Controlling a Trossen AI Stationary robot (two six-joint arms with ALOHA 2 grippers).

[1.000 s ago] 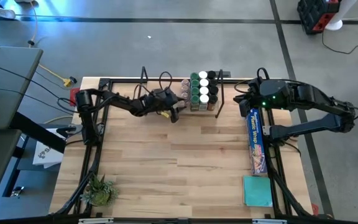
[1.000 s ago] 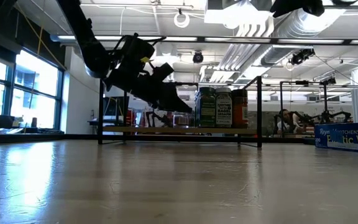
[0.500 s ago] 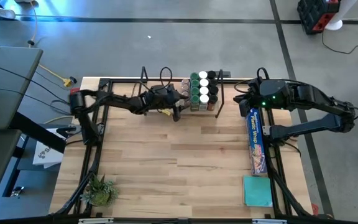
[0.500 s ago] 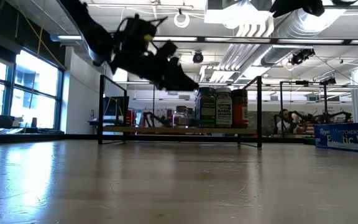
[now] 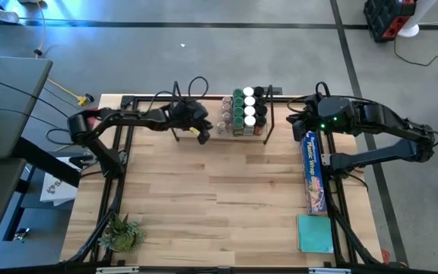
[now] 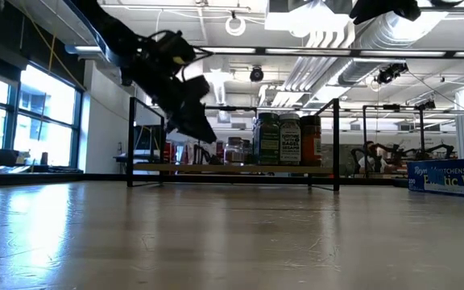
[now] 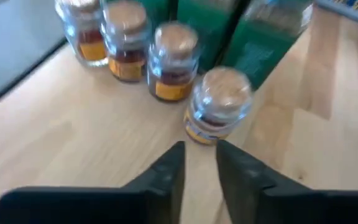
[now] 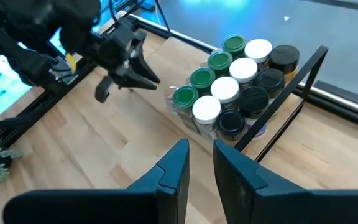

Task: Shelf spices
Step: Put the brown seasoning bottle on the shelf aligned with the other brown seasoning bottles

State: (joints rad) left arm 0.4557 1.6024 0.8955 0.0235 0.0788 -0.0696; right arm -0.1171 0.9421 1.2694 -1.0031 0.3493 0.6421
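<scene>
At upper centre of the high view, the left gripper (image 5: 202, 135) hung empty, fingers nearly together, just left of the small cylindrical spice jars (image 5: 245, 111) packed on the pale wooden wire-framed shelf (image 5: 185, 122). Right of them, the right gripper (image 5: 297, 122) waited, narrowly parted, grasping nothing. Low view: jars (image 6: 289, 138) stood upright right of centre.
</scene>
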